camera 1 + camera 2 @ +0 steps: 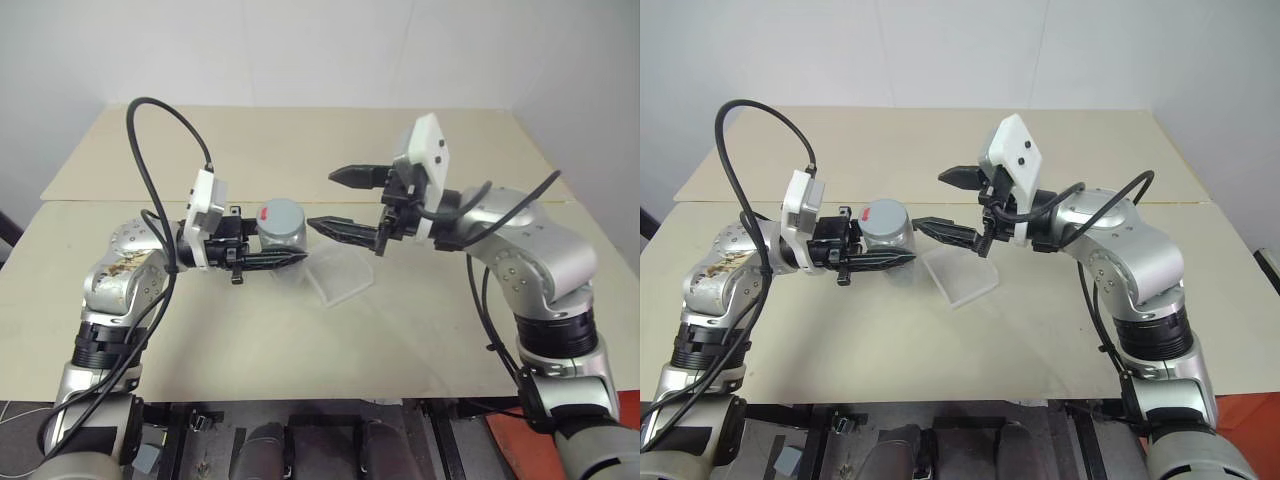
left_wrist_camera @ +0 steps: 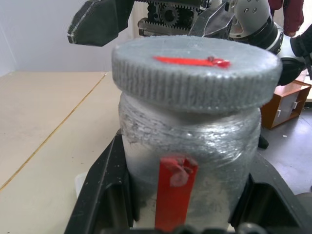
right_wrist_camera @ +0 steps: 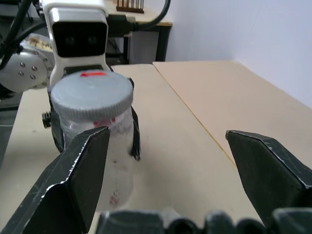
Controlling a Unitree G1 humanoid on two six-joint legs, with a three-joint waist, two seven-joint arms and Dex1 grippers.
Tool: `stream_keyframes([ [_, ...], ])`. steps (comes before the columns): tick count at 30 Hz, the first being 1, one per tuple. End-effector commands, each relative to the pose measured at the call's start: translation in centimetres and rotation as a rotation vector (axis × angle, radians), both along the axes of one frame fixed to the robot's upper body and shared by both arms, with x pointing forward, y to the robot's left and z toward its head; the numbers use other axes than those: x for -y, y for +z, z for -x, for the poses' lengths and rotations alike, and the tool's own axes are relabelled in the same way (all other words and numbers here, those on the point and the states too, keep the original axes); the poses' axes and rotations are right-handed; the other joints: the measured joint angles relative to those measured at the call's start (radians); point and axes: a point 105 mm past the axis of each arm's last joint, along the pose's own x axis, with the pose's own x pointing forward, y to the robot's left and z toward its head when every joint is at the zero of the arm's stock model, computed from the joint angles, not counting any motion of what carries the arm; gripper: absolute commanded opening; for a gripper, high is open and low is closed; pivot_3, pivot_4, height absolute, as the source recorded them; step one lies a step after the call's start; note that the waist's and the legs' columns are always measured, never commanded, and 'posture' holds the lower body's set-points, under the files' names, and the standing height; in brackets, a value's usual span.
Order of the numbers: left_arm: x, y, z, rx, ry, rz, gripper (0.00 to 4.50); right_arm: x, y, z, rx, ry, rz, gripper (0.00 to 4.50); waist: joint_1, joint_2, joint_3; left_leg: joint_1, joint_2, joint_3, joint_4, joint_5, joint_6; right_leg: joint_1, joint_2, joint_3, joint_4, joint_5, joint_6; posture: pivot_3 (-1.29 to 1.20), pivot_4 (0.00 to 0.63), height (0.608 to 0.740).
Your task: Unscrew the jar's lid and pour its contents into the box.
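the jar [image 1: 283, 224] sits left of the box [image 1: 340, 274] — seemingly raised above the table [image 1: 300, 330] — lid [image 2: 195, 68] on top.

The jar [image 1: 281, 225] is up off the counter [image 1: 400, 330], pinched by the left end effector [image 1: 262, 259], lid [image 1: 283, 213] on and uncovered. The right end effector [image 1: 342, 203] sits just beside the jar with fingers spread wide. The box [image 1: 342, 277] lies under that gap. Lots of bare counter around.

Jar [image 2: 190, 146] silver-grey, red vertical stripe on its side; lid [image 2: 195, 70] grey, ribbed edge, red mark on top. Box [image 1: 340, 275] clear. My fingers [image 3: 78, 175] black. Table [image 1: 300, 340] beige.
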Motion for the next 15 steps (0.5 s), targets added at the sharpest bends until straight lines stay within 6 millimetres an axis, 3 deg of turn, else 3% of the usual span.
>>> stream_keyframes([
  [1, 0.1, 0.8, 0.4, 0.047, -0.012, 0.010, 1.92, 0.5, 0.8, 1.4, 0.038, 0.058, 0.004, 4.41, -0.001, 0.000, 0.000, 0.000, 0.000, 0.000, 0.000, 0.000, 0.000, 0.000, 0.000, 0.000, 0.000, 0.000, 0.000, 0.00, 0.150, 0.740],
  [5, 0.2, 0.7, 0.2, 0.049, -0.005, 0.013, 1.92, -0.1, 1.3, 2.8, 0.036, 0.144, -0.031, 4.41, -0.004, 0.000, 0.000, 0.000, 0.000, 0.000, 0.000, 0.000, 0.000, 0.000, 0.000, 0.000, 0.000, 0.000, 0.000, 0.00, 0.150, 0.740],
  [15, 0.8, 0.6, 0.2, 0.044, -0.018, 0.020, 1.92, -3.3, 1.8, 3.0, 0.030, 0.190, -0.069, 4.41, -0.001, 0.000, 0.000, 0.000, 0.000, 0.000, 0.000, 0.000, 0.000, 0.000, 0.000, 0.000, 0.001, 0.000, 0.000, 0.00, 0.150, 0.740],
])
